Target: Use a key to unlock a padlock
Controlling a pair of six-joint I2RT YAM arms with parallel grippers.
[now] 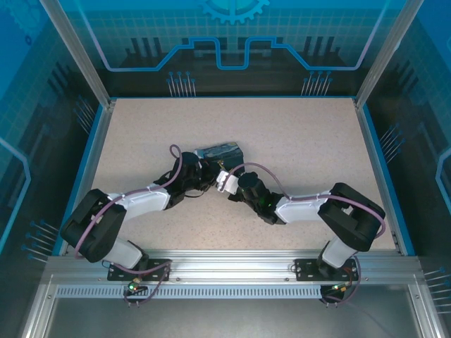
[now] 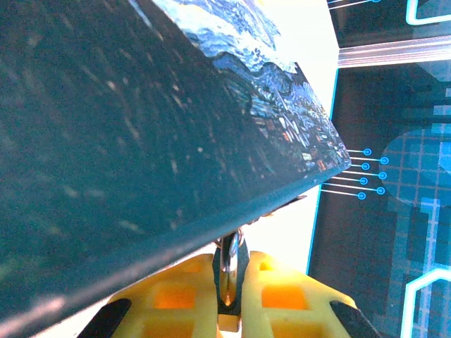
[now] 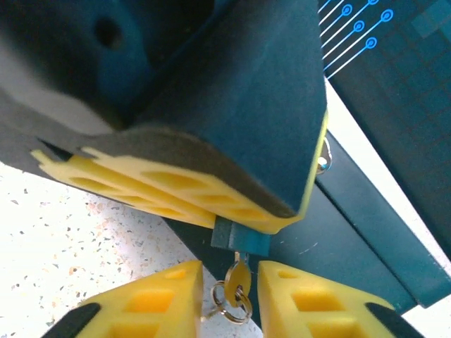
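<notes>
The small padlock (image 3: pixel 239 240) hangs at the edge of the dark blue painted tin (image 3: pixel 366 225), and my left gripper's yellow fingers (image 3: pixel 162 184) are clamped on it. In the left wrist view my left gripper (image 2: pixel 231 266) is shut on the padlock's metal (image 2: pixel 229 271) just under the tin's side (image 2: pixel 141 141). The key (image 3: pixel 238 280) sticks in the padlock's underside, its split ring (image 3: pixel 234 304) dangling. My right gripper (image 3: pixel 230 276) straddles the key's bow, with a small gap on each side. From above, the left gripper (image 1: pixel 206 172) and the right gripper (image 1: pixel 227 182) meet in front of the tin (image 1: pixel 222 151).
The speckled tabletop (image 1: pixel 296 141) lies inside a blue-edged frame with dark, blue-patterned walls (image 1: pixel 232 42) at the back and sides. An aluminium rail (image 1: pixel 225 264) runs along the near edge by the arm bases. Purple-grey cables (image 1: pixel 261 169) loop over both wrists.
</notes>
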